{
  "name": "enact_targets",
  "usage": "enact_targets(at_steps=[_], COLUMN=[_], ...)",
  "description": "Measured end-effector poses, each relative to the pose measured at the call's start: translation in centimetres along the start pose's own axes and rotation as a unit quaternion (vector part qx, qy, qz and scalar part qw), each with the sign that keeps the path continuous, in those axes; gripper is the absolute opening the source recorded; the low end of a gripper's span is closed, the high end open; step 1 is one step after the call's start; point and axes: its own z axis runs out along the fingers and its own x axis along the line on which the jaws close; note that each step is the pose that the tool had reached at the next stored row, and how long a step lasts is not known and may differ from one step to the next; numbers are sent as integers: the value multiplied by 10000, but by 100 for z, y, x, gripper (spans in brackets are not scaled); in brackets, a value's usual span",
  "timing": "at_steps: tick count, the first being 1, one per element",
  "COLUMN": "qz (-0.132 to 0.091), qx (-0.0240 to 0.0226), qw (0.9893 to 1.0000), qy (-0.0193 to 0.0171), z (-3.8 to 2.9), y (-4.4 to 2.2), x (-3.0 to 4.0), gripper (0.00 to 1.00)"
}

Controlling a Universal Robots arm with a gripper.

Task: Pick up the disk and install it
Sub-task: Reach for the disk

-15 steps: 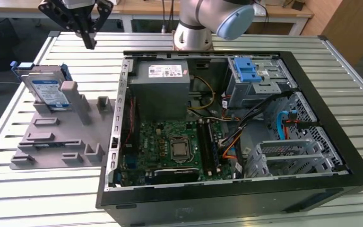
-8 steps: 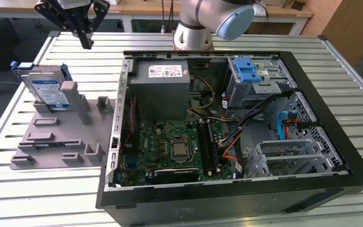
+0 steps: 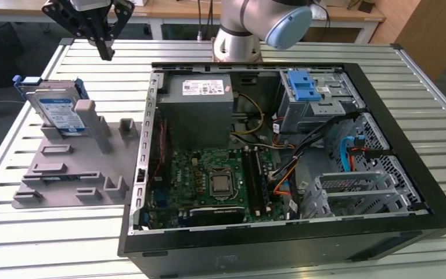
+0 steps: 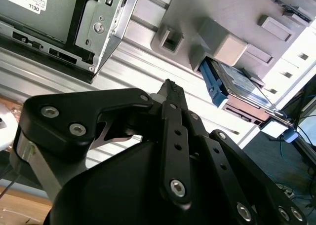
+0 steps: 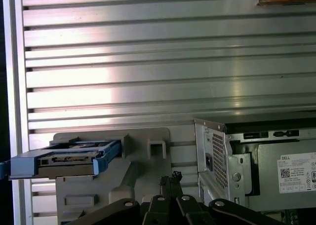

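One disk (image 3: 57, 111): a flat silver-metal hard drive with a blue-and-white label and a blue plastic frame. Both wrist views also count one disk (image 4: 239, 79) (image 5: 69, 158). One grey plastic fixture plate (image 3: 68, 174). One black open-sided computer tower case (image 3: 285, 247). One grey metal power-supply box (image 3: 195, 113) with one small white label. One green motherboard (image 3: 207, 171). One square silver processor socket (image 3: 221, 185). One blue plastic latch (image 3: 304, 88) on one metal drive cage. One slatted aluminium bench (image 3: 45, 244). One grey robot arm (image 3: 243, 29). One black hand (image 3: 105, 53).
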Motion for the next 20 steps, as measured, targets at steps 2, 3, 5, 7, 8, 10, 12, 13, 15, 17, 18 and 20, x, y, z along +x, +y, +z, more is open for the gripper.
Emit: enact_targets(at_steps=[2, 3, 5, 7, 8, 10, 12, 13, 15, 17, 18, 20], qz=[-11, -26, -92, -164, -189, -211, -215, -215, -215, -215, -215, -215], qx=[0, 0, 0, 0, 0, 0, 0, 0, 0, -1, -1, -1], qw=[10000, 10000, 10000, 9999, 9998, 9998, 9998, 9998, 9998, 9998, 9998, 9998], qy=[1, 5, 15, 25, 28, 29, 29, 29, 29, 28, 28, 28], z=[0, 0, 2, 5, 4, 5, 6, 6, 6, 7, 7, 7], y=[0, 0, 0, -1, -1, -3, -5, -6, -8, -11, -11, -11], x=[0, 1, 1, 1, 3, 26, 62, 81, 122, 160, 171, 173], gripper=[11, 11, 11, 11, 11, 11, 11, 11, 11, 11, 11, 11])
